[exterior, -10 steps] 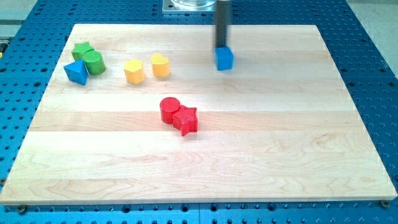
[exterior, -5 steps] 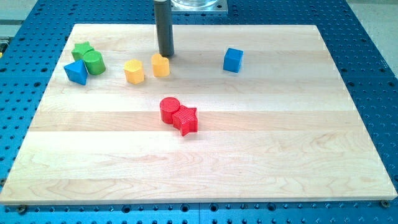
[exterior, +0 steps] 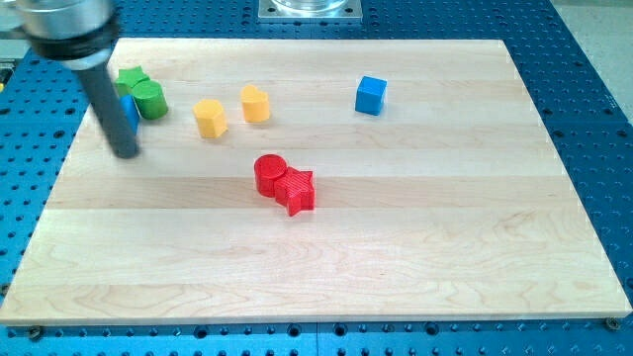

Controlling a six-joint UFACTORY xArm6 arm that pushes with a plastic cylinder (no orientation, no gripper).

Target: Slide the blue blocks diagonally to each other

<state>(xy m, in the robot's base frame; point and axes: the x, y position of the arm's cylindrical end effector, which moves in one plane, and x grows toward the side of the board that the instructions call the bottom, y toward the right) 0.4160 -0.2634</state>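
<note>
A blue cube [exterior: 371, 95] sits near the view's top, right of centre. A second blue block [exterior: 131, 111], triangular in the earlier frames, sits at the view's left, mostly hidden behind my rod. My tip [exterior: 126, 153] rests on the board just below that blue block, on its lower left side. Whether the tip touches it I cannot tell.
A green star-like block [exterior: 128, 77] and a green cylinder [exterior: 150, 100] sit right above the left blue block. Two yellow blocks [exterior: 210, 117] [exterior: 255, 103] lie between the blue blocks. A red cylinder [exterior: 269, 173] and red star [exterior: 297, 190] touch near the centre.
My rod has swept from the blue cube leftward past the yellow blocks to the left blue block. The cube ended slightly to the right. The left yellow block shifted a little.
</note>
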